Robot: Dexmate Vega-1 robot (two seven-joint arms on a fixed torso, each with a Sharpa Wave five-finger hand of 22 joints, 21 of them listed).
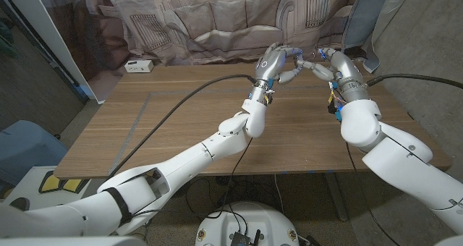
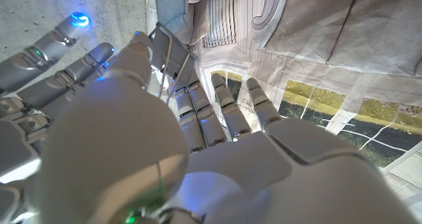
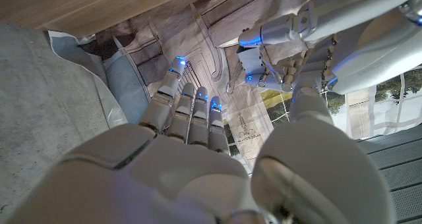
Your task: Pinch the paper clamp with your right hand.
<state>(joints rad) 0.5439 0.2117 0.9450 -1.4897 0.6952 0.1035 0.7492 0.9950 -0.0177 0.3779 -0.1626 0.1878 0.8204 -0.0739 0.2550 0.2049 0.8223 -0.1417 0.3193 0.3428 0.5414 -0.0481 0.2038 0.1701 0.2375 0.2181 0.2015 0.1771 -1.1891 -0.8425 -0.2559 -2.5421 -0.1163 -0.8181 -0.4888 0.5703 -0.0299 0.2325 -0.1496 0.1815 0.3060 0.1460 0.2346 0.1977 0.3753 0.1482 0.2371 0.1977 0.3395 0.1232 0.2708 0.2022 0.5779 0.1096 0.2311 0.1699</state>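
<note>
table (image 1: 181,123): far edge runs across the upper part of the head view, near edge crosses the lower middle, left edge slants down toward the lower left. broad bare wood from the left through the centre of the frame. a small white box (image 1: 139,66) sits at the far left corner, well apart from both hands. a printed cloth backdrop (image 1: 217,22) hangs just behind the far edge. a black cable (image 1: 181,105) trails over the wood along the left arm.

both hands are raised above the far edge, upper centre-right of the head view, fingertips facing each other with only a small gap between them.

left hand (image 1: 273,64): fingers curled in toward the thumb. the paper clamp (image 1: 307,64) sits at its fingertips, between the two hands. in the left wrist view the paper clamp (image 2: 163,43) is a grey body with thin wire handles, lying against the tip of the left thumb, so the left hand appears to hold it.

right hand (image 1: 329,61): in the right wrist view its fingers (image 3: 191,109) are straight and side by side, with the thumb standing well apart from them and nothing in the gap. the thumb tip reaches up near the left hand's fingers and the paper clamp (image 3: 254,58). whether it touches the clamp cannot be told. the clamp is not between the right thumb and fingers.
</note>
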